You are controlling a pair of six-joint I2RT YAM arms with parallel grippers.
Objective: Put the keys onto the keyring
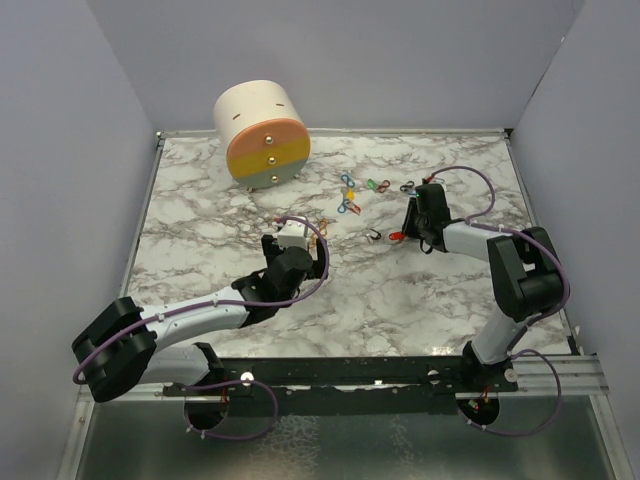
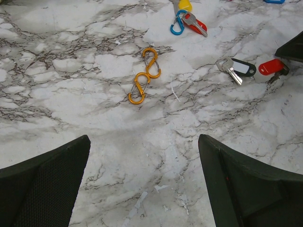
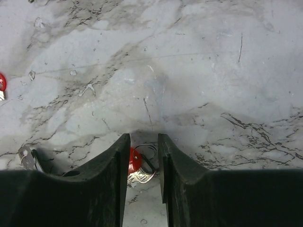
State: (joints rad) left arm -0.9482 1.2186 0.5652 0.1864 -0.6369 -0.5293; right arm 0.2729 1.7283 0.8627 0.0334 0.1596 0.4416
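marble table (image 1: 200,260) with a cream/orange/grey drum (image 1: 262,133) at 11 o'clock; left gripper (image 2: 144,139) sits near table centre, fully released, fingers wide apart with nothing between them, and the orange figure-8 clips (image 2: 146,75) lie on the marble at its 12 o'clock. At 3 o'clock of it the right gripper (image 3: 143,137) has its jaws narrowed to a slim gap straddling the red key (image 3: 133,160), can't tell if they actually pinch it. Other keys (image 1: 350,195) lie loose at 1 o'clock of table centre, black-tagged key (image 2: 236,68) just beside the red one
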